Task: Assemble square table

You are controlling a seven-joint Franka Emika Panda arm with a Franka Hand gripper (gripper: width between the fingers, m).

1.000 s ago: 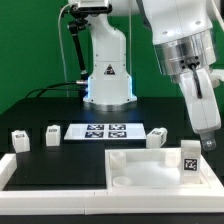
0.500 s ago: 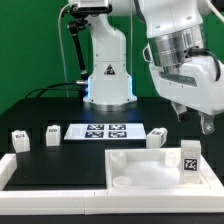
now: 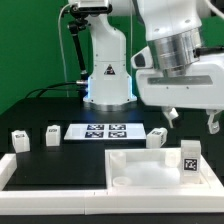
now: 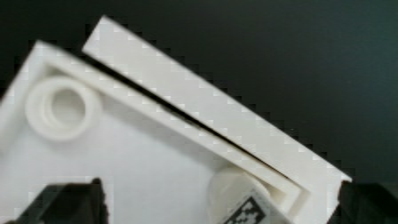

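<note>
Three loose legs (image 3: pixel 52 133) on tabletop (image 3: pixel 40 112), fourth leg (image 3: pixel 190 158) upright on square panel (image 3: pixel 135 168); hand (image 3: pixel 192 122) released wide, empty, hovering above panel.

On the dark flat table (image 3: pixel 45 110) lie the marker board (image 3: pixel 100 131) at centre and the white plastic square tabletop panel (image 3: pixel 150 168) at lower right. A long white border rail (image 3: pixel 50 187) lies at lower left. One small white tagged stubby leg (image 3: pixel 18 139) stands at middle left, a second leg (image 3: pixel 53 133) beside it, and a third leg (image 3: pixel 157 137) right of centre.

Marker board (image 3: pixel 103 131) flat on the dark table (image 3: pixel 40 108), white border rail (image 3: pixel 55 172) in the foreground.
</note>
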